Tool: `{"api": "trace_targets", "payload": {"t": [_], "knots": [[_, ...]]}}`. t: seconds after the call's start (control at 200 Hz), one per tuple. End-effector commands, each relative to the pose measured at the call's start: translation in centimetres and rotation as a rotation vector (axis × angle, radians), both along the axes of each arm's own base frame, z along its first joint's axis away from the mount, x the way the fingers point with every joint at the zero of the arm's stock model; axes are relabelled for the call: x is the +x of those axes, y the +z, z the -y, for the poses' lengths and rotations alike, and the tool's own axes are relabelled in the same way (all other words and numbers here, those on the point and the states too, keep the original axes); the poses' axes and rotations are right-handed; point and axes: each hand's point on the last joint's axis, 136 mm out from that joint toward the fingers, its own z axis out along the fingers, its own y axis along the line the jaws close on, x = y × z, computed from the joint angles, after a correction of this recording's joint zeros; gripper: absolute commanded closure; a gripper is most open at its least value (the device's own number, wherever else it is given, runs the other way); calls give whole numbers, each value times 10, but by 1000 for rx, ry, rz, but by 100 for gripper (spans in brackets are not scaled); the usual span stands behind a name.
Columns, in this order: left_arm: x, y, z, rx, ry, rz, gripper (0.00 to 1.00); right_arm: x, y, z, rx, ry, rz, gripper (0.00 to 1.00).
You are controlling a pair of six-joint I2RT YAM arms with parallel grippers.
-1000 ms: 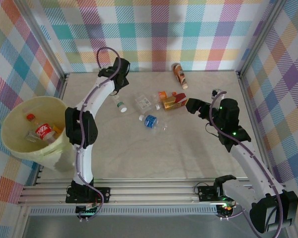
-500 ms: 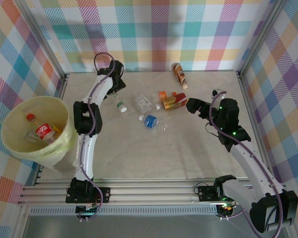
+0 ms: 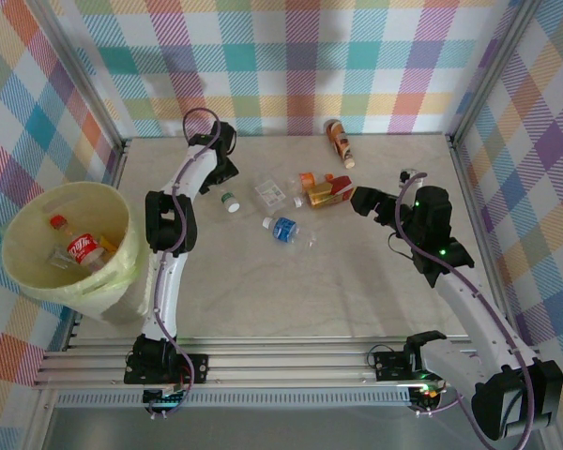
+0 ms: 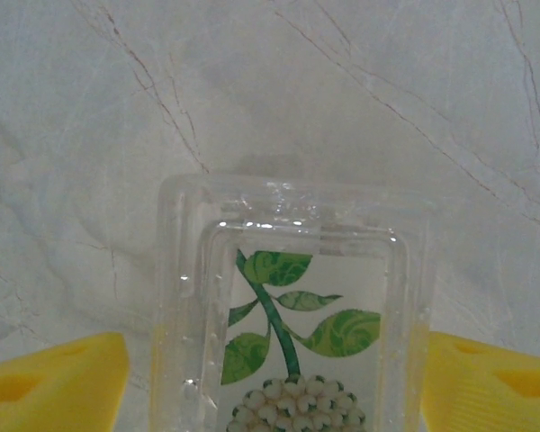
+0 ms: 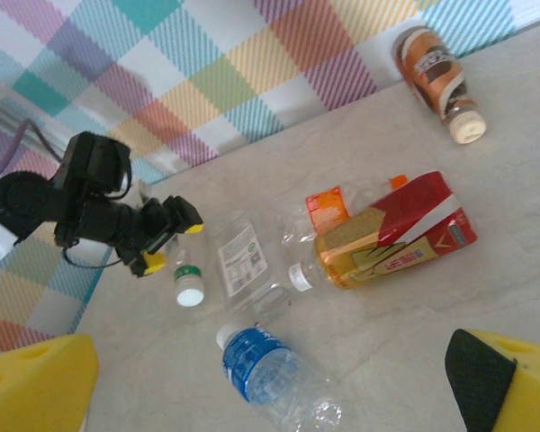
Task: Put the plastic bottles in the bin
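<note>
Several plastic bottles [image 3: 283, 228] lie scattered over the far middle of the table [image 3: 291, 300], well apart from its metal rails, and we see the near half bare, pale and faintly veined. Plaid walls close the back and sides. At the left edge stands the bin [image 3: 17, 217], with a red-labelled bottle [image 3: 83, 248] and others inside. Our left gripper [image 3: 220, 178] reaches to the far left, its yellow fingers [image 4: 54, 382] set either side of a clear bottle [image 4: 288, 270] lying on the surface. A sliver of table shows beside one finger, so the jaws are part open, not clamped. That close view gives us the green-leaf label, too small to read from overhead. Our right gripper [image 3: 359, 200] hangs spread wide and empty beside a red and orange bottle [image 5: 391, 238].
</note>
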Motion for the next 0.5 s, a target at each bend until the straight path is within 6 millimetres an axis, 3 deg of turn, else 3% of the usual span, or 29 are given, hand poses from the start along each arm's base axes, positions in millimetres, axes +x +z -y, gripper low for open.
{"api": "trace_targets", "payload": {"t": [0.0, 0.245, 0.495], "knots": [[-5, -5, -1, -16, -1, -22, 27, -10, 5, -17, -5, 121, 25, 0], [-16, 4, 8, -56, -45, 34, 38, -26, 4, -38, -26, 277, 55, 0], [-28, 38, 19, -64, -112, 99, 50, -38, 0, -64, -104, 381, 120, 0]]}}
